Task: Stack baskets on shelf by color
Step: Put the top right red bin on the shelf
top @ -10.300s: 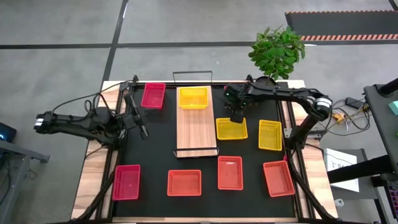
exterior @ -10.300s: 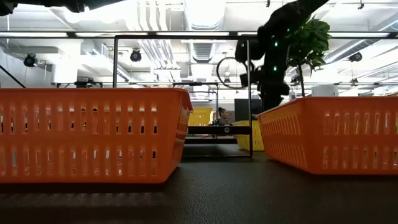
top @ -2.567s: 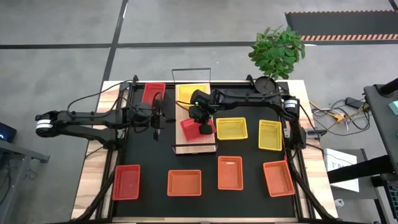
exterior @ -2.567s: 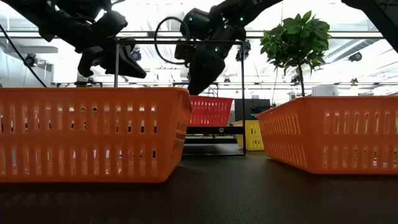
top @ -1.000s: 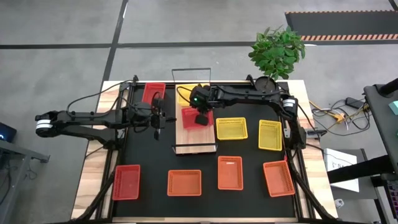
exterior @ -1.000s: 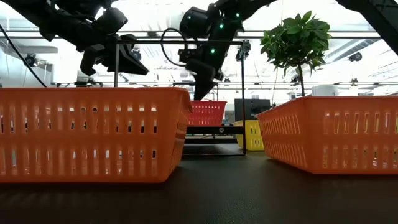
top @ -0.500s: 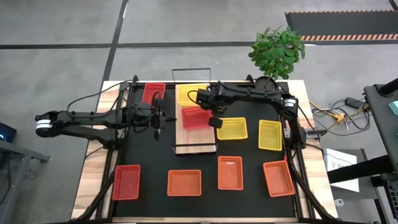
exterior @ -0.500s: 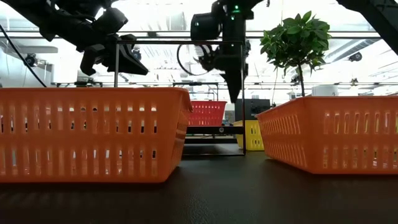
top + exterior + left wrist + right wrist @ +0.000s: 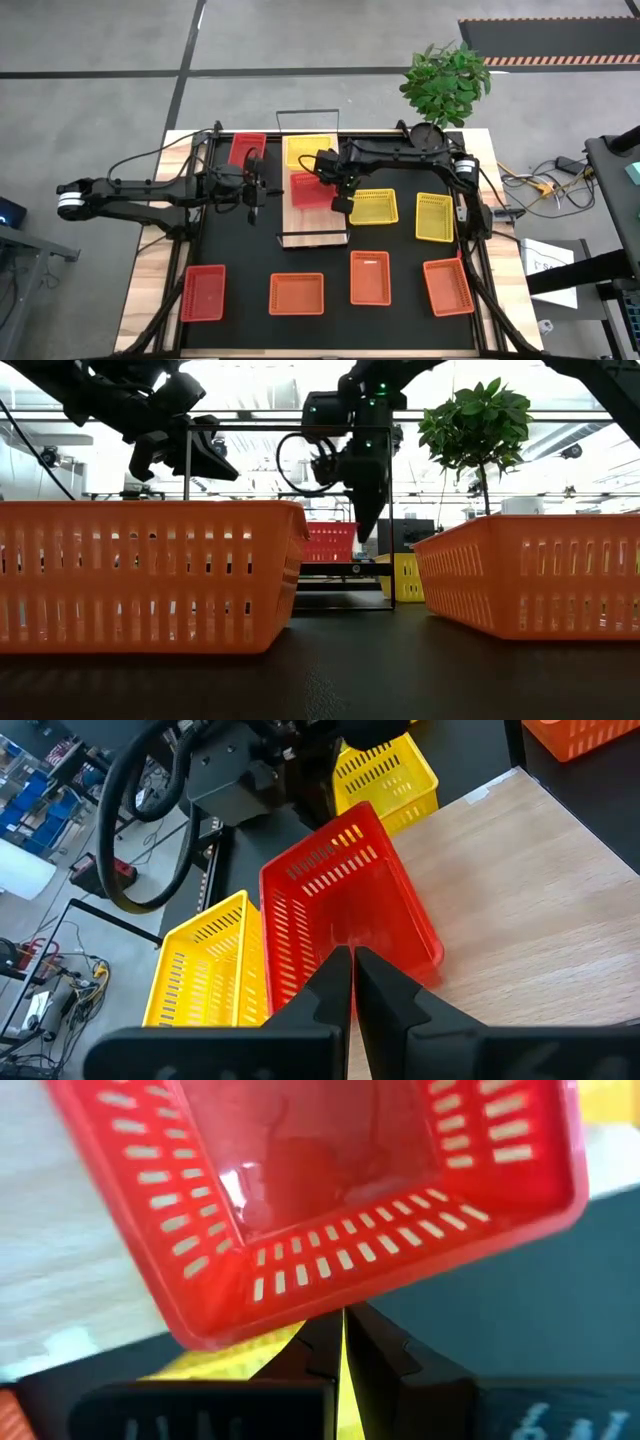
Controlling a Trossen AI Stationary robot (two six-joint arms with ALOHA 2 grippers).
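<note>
The right tool [image 9: 341, 205] hangs pinched shut, empty, just beside the red basket [image 9: 308, 190] on the shelf [image 9: 316, 222] (yellow basket [image 9: 300, 152] behind it); left tool [image 9: 254, 198] closed too, opposite.

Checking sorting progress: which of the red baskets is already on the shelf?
The red basket on the wood shelf, just in front of the yellow basket there. The other two reds sit on the black mat.
</note>
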